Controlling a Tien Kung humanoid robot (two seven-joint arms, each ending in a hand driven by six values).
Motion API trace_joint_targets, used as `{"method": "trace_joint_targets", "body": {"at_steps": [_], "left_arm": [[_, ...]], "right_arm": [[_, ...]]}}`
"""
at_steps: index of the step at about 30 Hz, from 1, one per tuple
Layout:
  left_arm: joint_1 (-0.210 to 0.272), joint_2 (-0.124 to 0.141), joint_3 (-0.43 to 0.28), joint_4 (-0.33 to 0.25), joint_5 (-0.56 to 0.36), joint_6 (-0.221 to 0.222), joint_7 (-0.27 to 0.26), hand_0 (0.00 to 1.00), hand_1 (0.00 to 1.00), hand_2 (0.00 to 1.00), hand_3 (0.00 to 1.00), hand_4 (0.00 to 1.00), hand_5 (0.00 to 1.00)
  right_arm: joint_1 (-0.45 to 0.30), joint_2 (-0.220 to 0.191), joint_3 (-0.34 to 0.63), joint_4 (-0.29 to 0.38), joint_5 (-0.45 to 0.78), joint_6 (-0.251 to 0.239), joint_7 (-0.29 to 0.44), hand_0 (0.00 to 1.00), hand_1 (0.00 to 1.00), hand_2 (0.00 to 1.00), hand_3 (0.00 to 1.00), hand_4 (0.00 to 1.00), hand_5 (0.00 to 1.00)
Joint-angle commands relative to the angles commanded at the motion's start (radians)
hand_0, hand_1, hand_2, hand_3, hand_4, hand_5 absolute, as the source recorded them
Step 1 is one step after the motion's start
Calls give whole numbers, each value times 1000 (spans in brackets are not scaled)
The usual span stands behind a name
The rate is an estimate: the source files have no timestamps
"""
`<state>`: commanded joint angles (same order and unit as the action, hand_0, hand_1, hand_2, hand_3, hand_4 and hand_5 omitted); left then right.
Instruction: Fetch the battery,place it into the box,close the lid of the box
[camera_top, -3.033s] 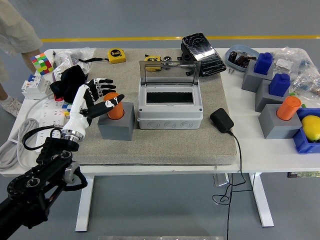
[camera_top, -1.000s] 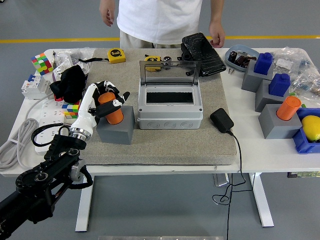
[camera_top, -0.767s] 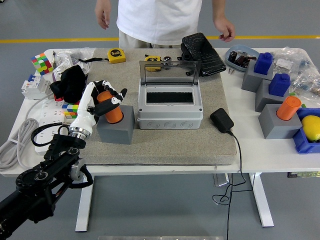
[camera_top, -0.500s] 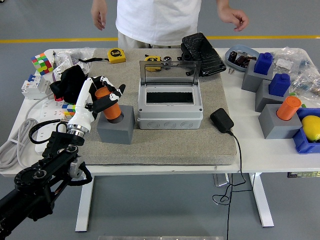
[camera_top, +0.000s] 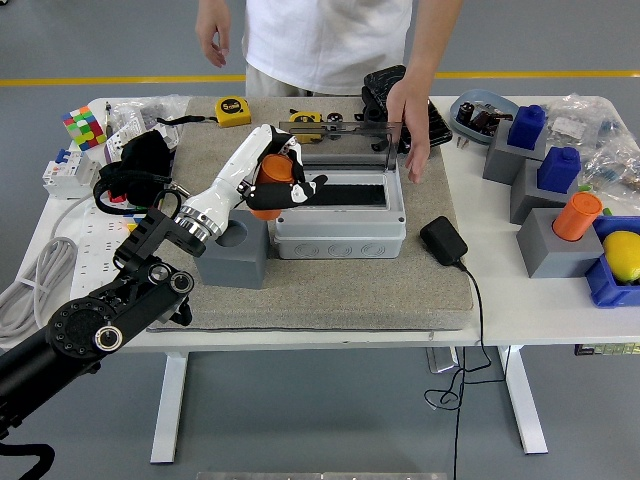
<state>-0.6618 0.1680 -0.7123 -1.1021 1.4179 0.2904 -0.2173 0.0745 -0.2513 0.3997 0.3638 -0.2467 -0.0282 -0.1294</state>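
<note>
At the far left of the white table (camera_top: 520, 305) sat a colourful puzzle cube (camera_top: 84, 127), a white breaker unit (camera_top: 66, 173) and a coil of white cable (camera_top: 40, 285), with a bundle of black cloth (camera_top: 145, 160) just beyond the edge of the grey felt mat (camera_top: 340, 285). The robot's left arm rose from the lower left corner across the mat, and the left hand (camera_top: 275, 182) had its fingers (camera_top: 303, 190) curled round an orange cylindrical battery (camera_top: 268, 185). The battery was held in the air at the left edge of the box, its long axis tilted, upper end leaning away toward the table's far side and lower end toward the near left. Below and left of it stood the grey holder block (camera_top: 233, 250), its round socket vacant. The grey junction box (camera_top: 340, 215) stood in the middle of the mat with its clear lid (camera_top: 345, 145) upright at the back. A yellow tape measure (camera_top: 233, 110) lay behind it. A person stood at the far side; one hand (camera_top: 410, 130) rested fingers-down at the box's right rear corner, the other hung free. Right of the box lay a black power adapter (camera_top: 443, 240). Further right were blue blocks and another orange battery (camera_top: 578, 215) upright in a grey holder (camera_top: 555, 245).
</note>
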Motion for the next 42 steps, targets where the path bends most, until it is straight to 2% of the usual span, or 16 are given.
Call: {"method": "trace_joint_targets", "body": {"at_steps": [6, 11, 17, 27, 29, 33, 34, 39, 40, 42], "left_arm": [[-123, -21, 111, 35, 225, -1, 96, 155, 86, 129, 158, 327, 2], [-207, -44, 199, 90, 259, -7, 145, 160, 90, 132, 163, 313, 2], [-271, -87, 281, 179, 248, -3, 182, 169, 99, 139, 169, 308, 2], [-349, -156, 361, 313, 257, 10, 230, 175, 104, 143, 174, 306, 2], [-363, -168, 388, 343, 255, 14, 237, 186, 113, 154, 182, 345, 2], [-374, -168, 429, 371, 237, 22, 234, 186, 113, 154, 182, 345, 2], [-375, -168, 437, 374, 235, 24, 233, 200, 119, 162, 189, 394, 2], [-370, -168, 457, 389, 211, 41, 209, 200, 119, 162, 189, 394, 2], [-367, -168, 456, 391, 205, 46, 203, 248, 174, 222, 242, 629, 2], [-362, -168, 448, 395, 192, 58, 187, 248, 174, 222, 242, 629, 2]], "right_arm": [[0, -2, -5, -2, 5, -1, 0, 678, 721, 715, 691, 998, 694], [1, -4, -11, -2, 6, -1, 0, 679, 721, 715, 690, 998, 694], [2, -5, -17, -2, 8, -1, 1, 678, 721, 715, 691, 998, 694], [8, -9, -30, -1, 11, -2, 1, 678, 721, 715, 690, 998, 694], [8, -10, -34, -1, 11, -2, 1, 677, 721, 715, 689, 998, 694], [8, -12, -42, -2, 14, -2, 0, 677, 721, 715, 689, 998, 694], [8, -12, -43, -2, 15, -2, 0, 678, 721, 715, 689, 998, 694], [7, -15, -50, -2, 16, -2, -1, 678, 721, 715, 689, 998, 694], [7, -15, -51, -2, 16, -2, 0, 677, 720, 715, 689, 998, 694], [8, -15, -50, -1, 15, -2, 0, 677, 720, 715, 689, 998, 694]]}}
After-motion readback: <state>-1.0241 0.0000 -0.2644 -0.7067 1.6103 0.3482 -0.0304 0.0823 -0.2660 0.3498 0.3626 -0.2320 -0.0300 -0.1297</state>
